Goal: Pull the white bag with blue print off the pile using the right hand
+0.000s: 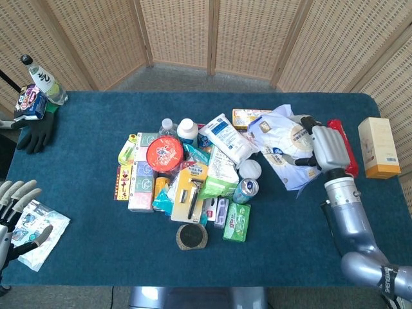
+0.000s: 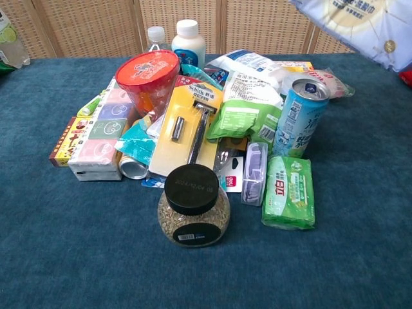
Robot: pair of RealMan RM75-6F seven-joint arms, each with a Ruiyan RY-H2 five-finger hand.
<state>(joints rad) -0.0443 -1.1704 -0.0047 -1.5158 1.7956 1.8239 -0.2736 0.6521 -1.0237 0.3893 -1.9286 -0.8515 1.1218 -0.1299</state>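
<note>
The white bag with blue print (image 1: 283, 145) hangs in the air to the right of the pile, held at its right side by my right hand (image 1: 325, 147). In the chest view only the bag (image 2: 360, 22) shows, high in the top right corner; the hand itself is out of that frame. The pile (image 1: 193, 177) lies at the table's middle, with a red-lidded tub (image 2: 149, 74), a blue can (image 2: 297, 116) and a razor pack (image 2: 190, 129). My left hand (image 1: 13, 203) is at the near left edge, fingers spread, beside a clear packet (image 1: 38, 232).
A red packet (image 1: 344, 158) and a yellow box (image 1: 378, 147) lie right of the raised bag. A black glove (image 1: 35, 132) and a bottle (image 1: 42, 80) sit at the far left. A dark-lidded jar (image 2: 193, 206) and a green pack (image 2: 290, 191) front the pile.
</note>
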